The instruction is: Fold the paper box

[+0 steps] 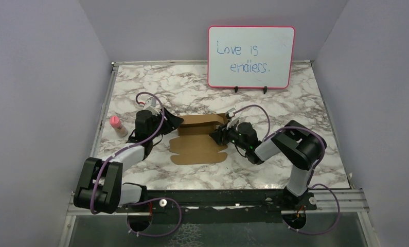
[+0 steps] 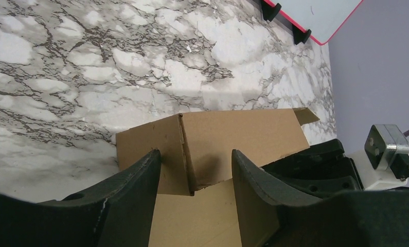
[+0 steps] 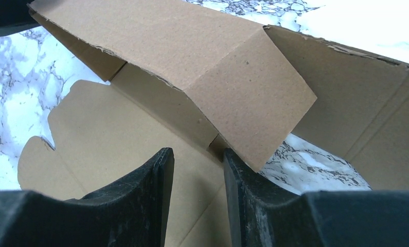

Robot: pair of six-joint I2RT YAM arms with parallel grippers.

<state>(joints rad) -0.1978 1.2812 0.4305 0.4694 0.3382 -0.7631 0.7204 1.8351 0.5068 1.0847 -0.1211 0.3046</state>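
**Q:** One paper box (image 1: 197,146) only? Where does it sit?

**R:** Only one. It is in the middle of the marble table (image 1: 156,82), between the two arms. It is plain brown cardboard and only partly raised. The long far wall stands up, while the wide near panel lies flat on the marble with rounded tabs along its near edge.

**Q:** And the ends?

**R:** In the left wrist view, a short end flap of the paper box (image 2: 233,134) is bent round at a vertical crease and meets the standing wall at a corner. In the right wrist view, the paper box (image 3: 217,62) shows a flap folded inward over the flat panel. Its cut edges are rough, and another panel leans off to the right.

**Q:** What of the left gripper (image 1: 175,123)?

**R:** It is at the box's left end. Close up, the left gripper (image 2: 196,154) has its jaws spread wide, with the creased corner between them and slightly beyond the tips.

**Q:** The right gripper (image 1: 218,135)?

**R:** It is at the right end. The right gripper (image 3: 196,152) has its jaws parted by a narrower gap, through which the flat panel shows. The folded flap's lower corner seems to rest against one fingertip, though actual contact is hard to judge.

**Q:** Anything further out?

**R:** A pink bottle (image 1: 117,125) stands left of the left gripper. A pink-framed whiteboard (image 1: 251,57) reading "Love is endless." stands at the far edge.
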